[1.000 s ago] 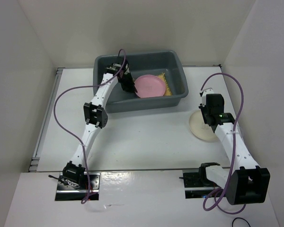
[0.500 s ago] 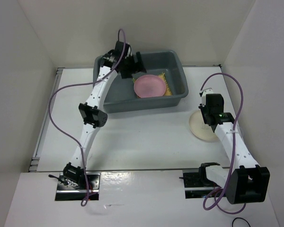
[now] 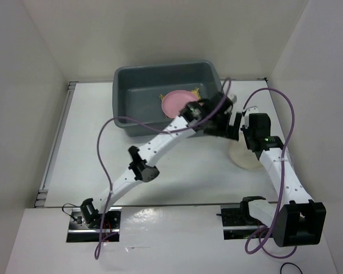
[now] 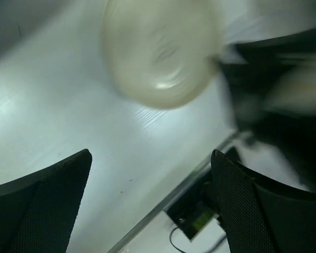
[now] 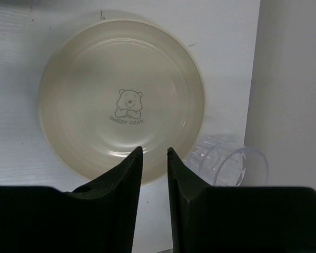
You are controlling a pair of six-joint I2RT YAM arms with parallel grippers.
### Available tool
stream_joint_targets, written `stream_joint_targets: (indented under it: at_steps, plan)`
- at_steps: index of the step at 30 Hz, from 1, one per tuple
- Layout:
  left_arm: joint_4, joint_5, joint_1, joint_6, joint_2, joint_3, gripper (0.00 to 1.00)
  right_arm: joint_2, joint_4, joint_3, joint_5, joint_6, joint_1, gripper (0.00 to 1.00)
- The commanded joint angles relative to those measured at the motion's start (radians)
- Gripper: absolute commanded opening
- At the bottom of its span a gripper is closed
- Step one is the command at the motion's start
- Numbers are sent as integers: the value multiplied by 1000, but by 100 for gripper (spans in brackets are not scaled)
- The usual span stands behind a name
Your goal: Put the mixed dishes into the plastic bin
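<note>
Pink plate (image 3: 176, 103) is in the bin (image 3: 136, 97), lying on the placemat (image 3: 195, 92), of which only a few yellow edges peek out around it. The cream plate (image 5: 121, 95) is not in there; it sits flat on the table (image 3: 177, 165) to the right of the bin, with a clear cup (image 5: 226, 163) on its side just beside it, up against the wall.

Left arm reaches across the front of the bin toward that plate. The left gripper (image 4: 151, 154) has its jaws spread wide with nothing between them, just bare table. The scene in its own camera is badly blurred by the motion, so the plate is only a pale blob past the fingertips.

The right gripper (image 5: 154, 151) hangs over the near edge of the cream plate with its jaws almost together, a thin gap left between them and nothing caught in it. The tips float well above the plate, not touching it.
</note>
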Motion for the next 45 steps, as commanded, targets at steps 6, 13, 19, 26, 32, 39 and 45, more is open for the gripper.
stream_joint_targets:
  at_steps: [6, 13, 19, 26, 32, 39, 45]
  plan:
    - [-123, -17, -14, -124, 188, 1, 100, -44, 58, 0, 150, 65, -20, 31]
    - [-60, 25, -25, -187, 288, 1, 100, -53, 88, 0, 242, 102, -20, 30]
    - [72, 109, -25, -273, 306, 1, 100, -62, 120, -18, 348, 141, -20, 27]
    - [107, 97, -16, -339, 367, 1, 100, -71, 129, -18, 376, 150, -20, 27]
    - [96, 31, -16, -352, 389, 1, 95, -71, 129, -18, 376, 150, -20, 27]
    - [76, 40, -16, -362, 446, 1, 67, -90, 129, -18, 376, 150, -20, 27]
    - [44, 40, -16, -343, 466, 1, 29, -90, 129, -18, 376, 150, -20, 27]
